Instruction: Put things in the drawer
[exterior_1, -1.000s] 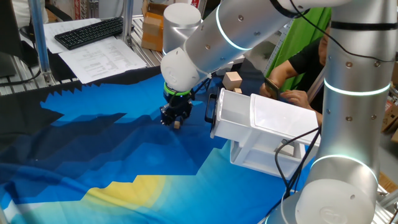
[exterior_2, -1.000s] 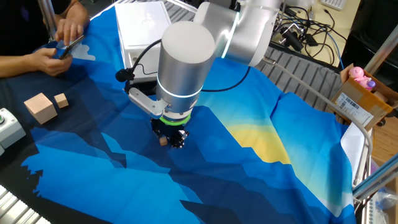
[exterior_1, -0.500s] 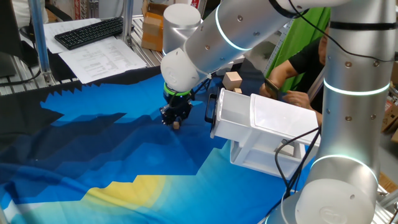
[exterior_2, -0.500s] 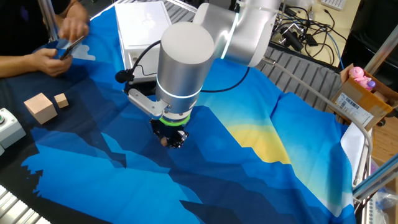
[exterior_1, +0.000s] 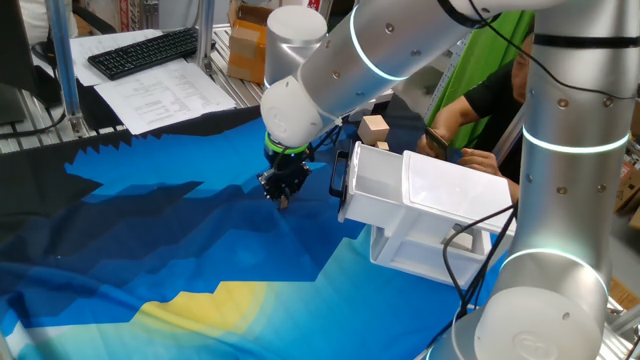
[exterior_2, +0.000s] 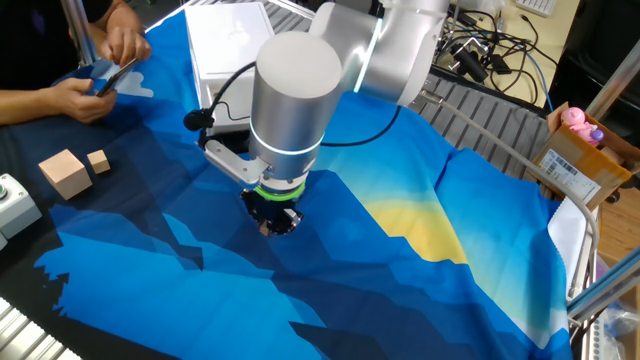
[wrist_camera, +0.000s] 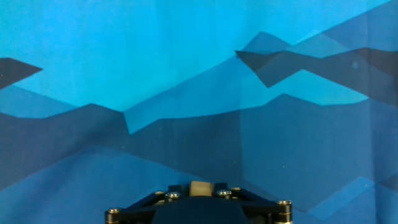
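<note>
My gripper (exterior_1: 283, 196) is shut on a tiny light-tan wooden cube (wrist_camera: 199, 188) and holds it on the blue cloth. It also shows in the other fixed view (exterior_2: 270, 225), with the cube (exterior_2: 265, 229) at its tip. The white drawer (exterior_1: 385, 185) stands pulled out of its white cabinet (exterior_1: 440, 235) just right of the gripper, its black handle (exterior_1: 340, 172) facing it. Two more tan blocks (exterior_2: 68, 171) lie on the cloth at the left of the other fixed view; both show behind the drawer.
A person's hands (exterior_2: 95, 75) work near the far side of the cloth, by the cabinet (exterior_2: 230, 45). A keyboard (exterior_1: 145, 50) and papers lie beyond the cloth. A grey button box (exterior_2: 12, 205) sits at the left edge.
The gripper has stayed in place with the cube in it. The person's hands have moved a little.
</note>
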